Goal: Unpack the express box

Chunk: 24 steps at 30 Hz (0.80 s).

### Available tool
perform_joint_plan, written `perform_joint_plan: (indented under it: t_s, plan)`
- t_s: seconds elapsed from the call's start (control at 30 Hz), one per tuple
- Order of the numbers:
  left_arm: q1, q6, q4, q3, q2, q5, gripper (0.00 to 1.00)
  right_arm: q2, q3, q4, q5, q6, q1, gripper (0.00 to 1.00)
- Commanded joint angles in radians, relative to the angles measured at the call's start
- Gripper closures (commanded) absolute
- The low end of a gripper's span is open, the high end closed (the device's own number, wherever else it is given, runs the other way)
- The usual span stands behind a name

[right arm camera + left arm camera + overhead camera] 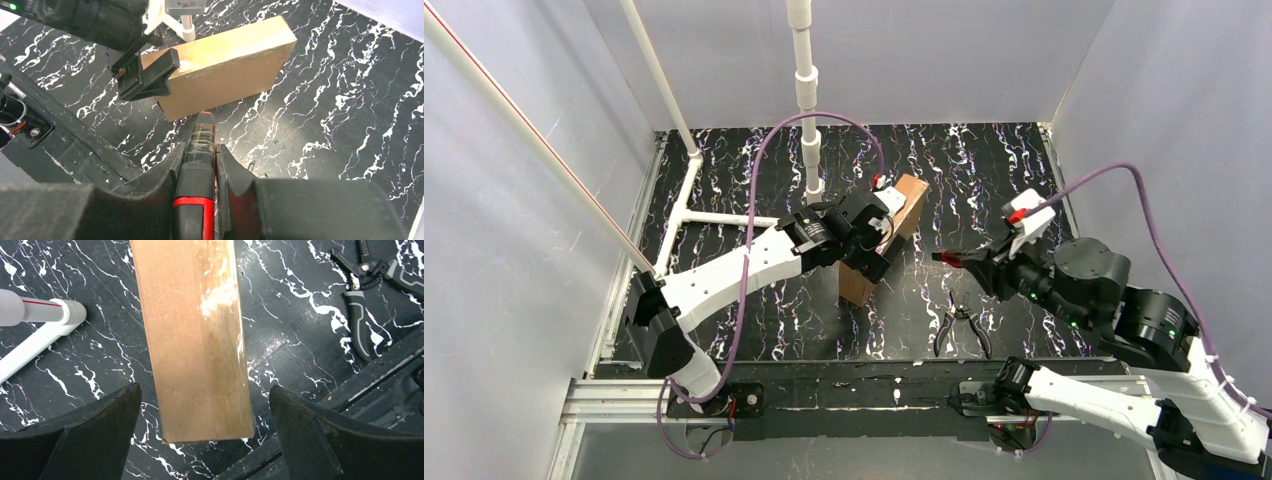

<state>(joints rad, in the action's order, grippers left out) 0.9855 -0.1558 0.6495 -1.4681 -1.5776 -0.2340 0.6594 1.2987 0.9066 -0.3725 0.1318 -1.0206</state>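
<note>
Box (195, 340) is standing on a long edge mid-counter (984, 170), likely exposing a narrow side for cutting. Your left hand (204, 395) is hovering wide open astride it, probably to steady it. Your right hand (202, 150) is gripping what looks like a knife (202, 132), its tip aiming boxward. Pliers (962, 328) are lying nearby.

Black white-veined marble-pattern tabletop (1004, 170), plain pale walls (924, 60) around, white pipe frame (807, 90) at left.
</note>
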Motion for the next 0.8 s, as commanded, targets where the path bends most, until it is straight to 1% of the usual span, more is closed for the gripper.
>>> perform_joint_plan:
  t_s: [0.0,0.1,0.17,0.27,0.37,0.47,0.57,0.67,0.73,0.77]
  plan:
    - [0.002,-0.009,0.051,-0.037,0.107,0.061,0.02,0.044,0.009,-0.089,0.002,0.022,0.002,0.99]
    - [-0.001,-0.03,0.07,-0.012,0.206,0.044,0.02,0.064,0.019,-0.085,-0.015,0.034,0.002,0.99]
    - [-0.007,-0.053,0.091,0.037,0.287,0.046,0.02,0.073,0.021,-0.082,-0.03,0.037,0.002,0.99]
    - [-0.013,-0.105,0.086,0.16,0.451,0.047,0.02,0.091,0.02,-0.078,-0.049,0.04,0.002,0.99]
    - [-0.016,-0.161,0.025,0.336,0.649,0.035,0.02,0.112,0.01,-0.102,-0.025,0.032,0.002,0.99]
    - [-0.017,-0.255,-0.1,0.559,0.893,-0.003,0.02,0.132,-0.002,-0.171,0.041,0.017,0.001,0.99]
    - [-0.017,-0.309,-0.292,0.773,1.069,0.026,0.02,0.183,0.02,-0.215,0.064,0.02,0.002,0.99]
    - [-0.016,-0.307,-0.499,0.965,1.158,0.052,0.02,0.283,0.095,-0.209,0.117,0.018,0.001,0.99]
    - [-0.016,-0.244,-0.667,1.052,1.16,0.098,0.02,0.341,0.128,-0.215,0.176,0.014,0.001,0.99]
    - [-0.015,-0.219,-0.723,1.083,1.144,0.106,0.02,0.362,0.136,-0.227,0.198,0.016,0.001,0.99]
